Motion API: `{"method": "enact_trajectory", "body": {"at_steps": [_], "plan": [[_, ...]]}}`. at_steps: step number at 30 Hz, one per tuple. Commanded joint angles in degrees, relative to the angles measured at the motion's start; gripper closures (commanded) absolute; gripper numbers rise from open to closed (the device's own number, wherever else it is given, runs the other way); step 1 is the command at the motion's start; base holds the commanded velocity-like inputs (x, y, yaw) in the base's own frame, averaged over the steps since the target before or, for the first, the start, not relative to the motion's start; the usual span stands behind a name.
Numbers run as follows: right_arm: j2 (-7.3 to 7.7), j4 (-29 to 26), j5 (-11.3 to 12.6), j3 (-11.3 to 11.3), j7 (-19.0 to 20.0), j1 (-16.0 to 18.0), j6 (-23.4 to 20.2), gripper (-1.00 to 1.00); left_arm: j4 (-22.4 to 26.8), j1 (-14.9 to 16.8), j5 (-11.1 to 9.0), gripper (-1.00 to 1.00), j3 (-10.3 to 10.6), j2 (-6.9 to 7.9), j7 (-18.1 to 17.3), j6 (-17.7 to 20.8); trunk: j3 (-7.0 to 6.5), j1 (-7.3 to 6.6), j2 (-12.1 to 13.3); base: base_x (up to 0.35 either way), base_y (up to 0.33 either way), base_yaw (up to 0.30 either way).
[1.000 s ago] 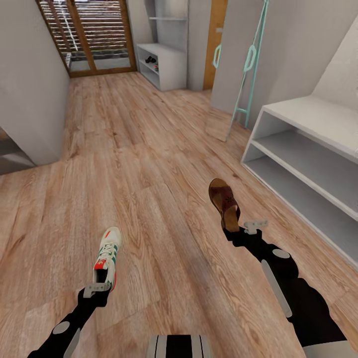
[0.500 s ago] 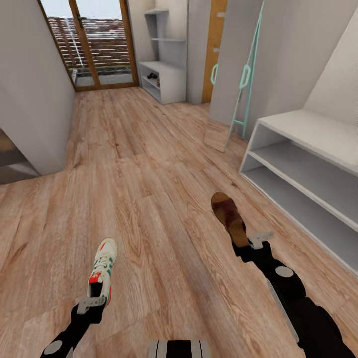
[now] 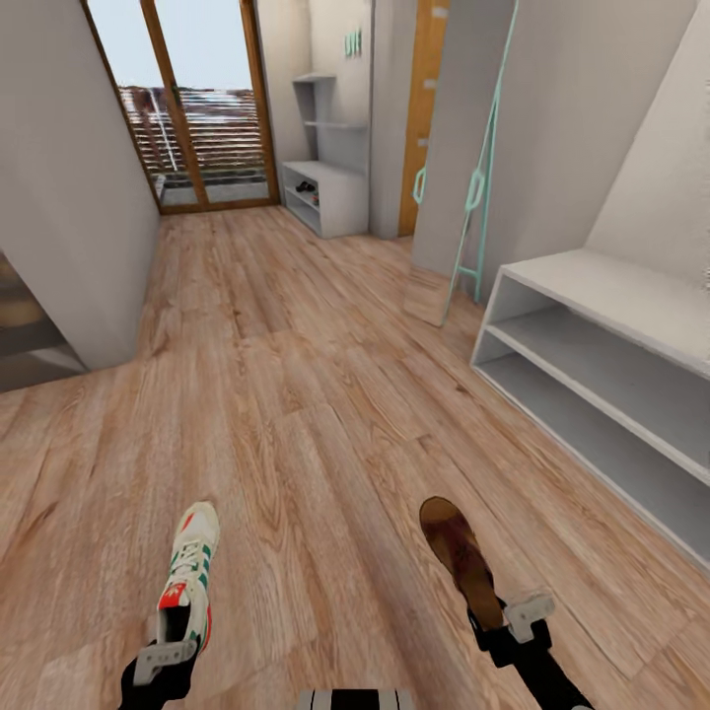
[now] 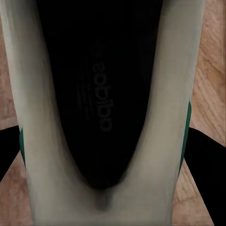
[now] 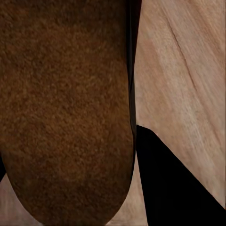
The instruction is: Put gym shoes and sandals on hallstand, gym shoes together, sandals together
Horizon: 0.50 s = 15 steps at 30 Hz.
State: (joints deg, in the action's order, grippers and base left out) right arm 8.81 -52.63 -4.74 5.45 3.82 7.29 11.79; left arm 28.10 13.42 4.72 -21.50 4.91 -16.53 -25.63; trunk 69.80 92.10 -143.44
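Tilted upward since a second before: head camera, so more of the glazed door (image 3: pixel 202 128) and far wall came into the picture, while both held shoes slid lower in the picture. Sandal's strap side, seen a second before, still facing the camera.

Head view: left gripper (image 3: pixel 163 659) pinched on the heel of a gym shoe (image 3: pixel 189 577), carried toe forward above the corridor floor (image 3: pixel 296 394), cream upper with green stripes and red-orange tongue patch facing up. Right gripper (image 3: pixel 513 619) clamped on the heel end of a dark brown sandal (image 3: pixel 460 557), likewise held toe forward, clear of the planks. Stood at the right, close by: plain white two-bay bench (image 3: pixel 602 365), both bays bare. Leaned against the wall beyond it: teal ladder-like frame (image 3: pixel 480 187). Far down the corridor, beside the glazed door: hallstand (image 3: pixel 330 187) with staggered upper shelves, small dark items in its low bay, too small to identify.

Left wrist view: looked into the gym shoe (image 4: pixel 108 117) from the heel, dark insole with faint lettering, pale collar around it, black fingers (image 4: pixel 205 174) pressed against both sides.

Right wrist view: looked along the sandal (image 5: pixel 66 108), rough brown surface close to the lens, one black finger (image 5: pixel 165 183) beside its edge, wood planks beyond.
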Motion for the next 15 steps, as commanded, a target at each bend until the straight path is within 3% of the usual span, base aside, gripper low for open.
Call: {"method": "enact_trajectory", "body": {"at_steps": [1, 9, 15], "plan": [[0.01, 1.43, -0.24, 0.03, -0.3, 0.01, 1.44, 1.0, 0.03, -0.23, 0.47, 1.0, -0.47, -0.06, -0.44, -0.36, -0.29, -0.04, 0.0, 0.0, 0.0, 0.0], [-0.11, 13.42, 1.96, 0.08, -7.18, -0.08, 11.45, 1.0, -0.05, -1.57, -0.79, 1.0, -0.48, -0.09, -0.5, -0.88, -2.77, -0.24, 0.11, 0.0, 0.0, -0.004], [-0.2, 15.3, 2.52, 0.16, -8.01, -0.08, 14.15, 1.0, -0.15, -1.64, -0.94, 1.0, -0.39, -0.16, -0.52, -0.91, -3.3, -0.3, 0.13, 0.0, 0.0, -0.003]]}}
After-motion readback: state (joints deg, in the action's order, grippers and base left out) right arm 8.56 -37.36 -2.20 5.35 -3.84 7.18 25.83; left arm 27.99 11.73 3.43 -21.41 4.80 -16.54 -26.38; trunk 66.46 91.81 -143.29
